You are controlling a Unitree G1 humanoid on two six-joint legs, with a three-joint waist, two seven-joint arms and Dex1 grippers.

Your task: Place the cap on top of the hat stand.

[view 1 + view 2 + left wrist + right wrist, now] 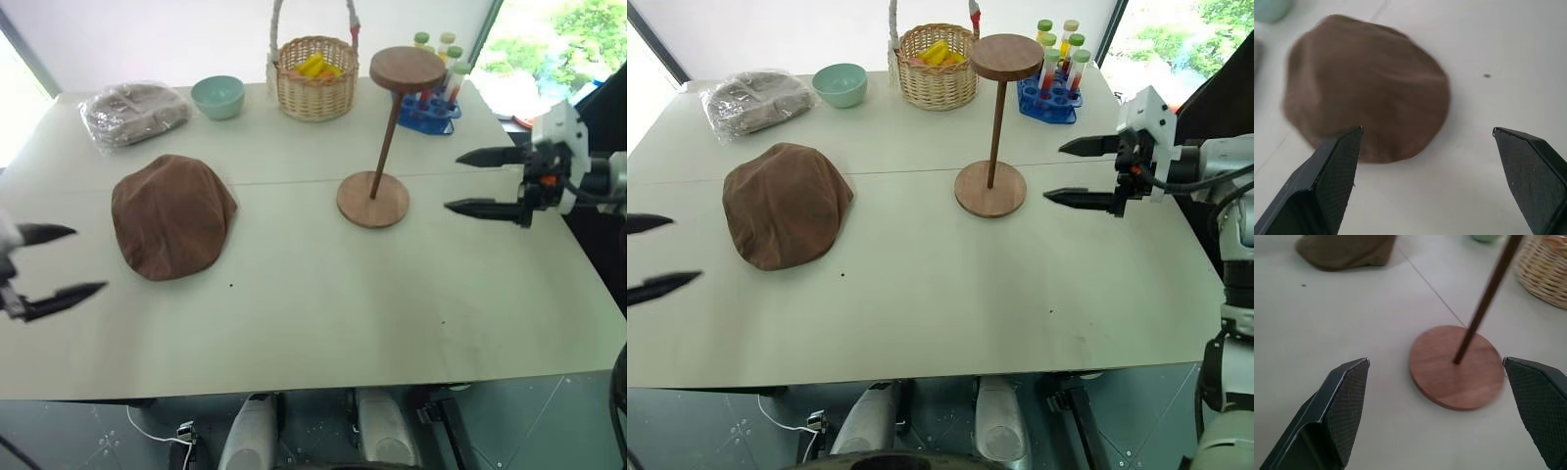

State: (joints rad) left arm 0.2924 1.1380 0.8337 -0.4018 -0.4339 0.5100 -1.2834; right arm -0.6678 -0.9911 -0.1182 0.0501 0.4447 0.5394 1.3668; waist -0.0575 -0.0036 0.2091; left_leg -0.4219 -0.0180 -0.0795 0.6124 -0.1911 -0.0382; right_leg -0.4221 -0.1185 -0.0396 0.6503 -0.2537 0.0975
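Holding yellow items, the wicker basket point(314, 78) sits behind both wide-open, empty end effectors point(59, 261) point(468, 182).

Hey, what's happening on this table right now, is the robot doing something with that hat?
Nothing is held yet. The cap lies flat on the white table, and the hat stand stands apart from it with its top disc bare. The left gripper hangs open beside the cap, aimed toward it. The right gripper is open too, next to the stand's base. A wicker basket, a green bowl, a bagged fabric bundle and a test-tube rack sit along the far edge.
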